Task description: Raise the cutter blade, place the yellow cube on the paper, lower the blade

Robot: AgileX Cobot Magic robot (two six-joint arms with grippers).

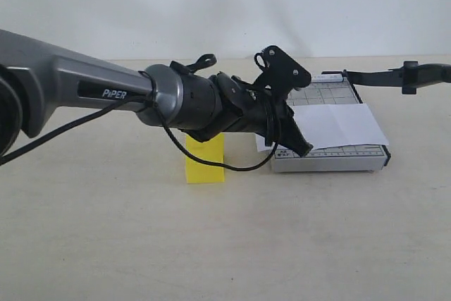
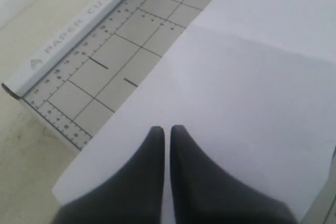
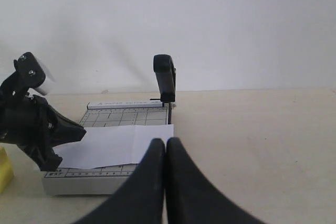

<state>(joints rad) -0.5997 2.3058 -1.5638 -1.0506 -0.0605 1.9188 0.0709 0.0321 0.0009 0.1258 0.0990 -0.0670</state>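
The cutter blade stands raised off the grey trimmer board; it is upright at the board's edge in the right wrist view. The paper lies flat across the board. On the table left of the board sits the yellow cube, its top partly hidden behind my left arm. My left gripper is shut and empty, its tips just over the paper near that sheet's left end. My right gripper is shut on nothing, in front of the board's right corner.
My left arm reaches across from the left, with a black cable looping down in front of the cube. A white wall stands behind the beige table.
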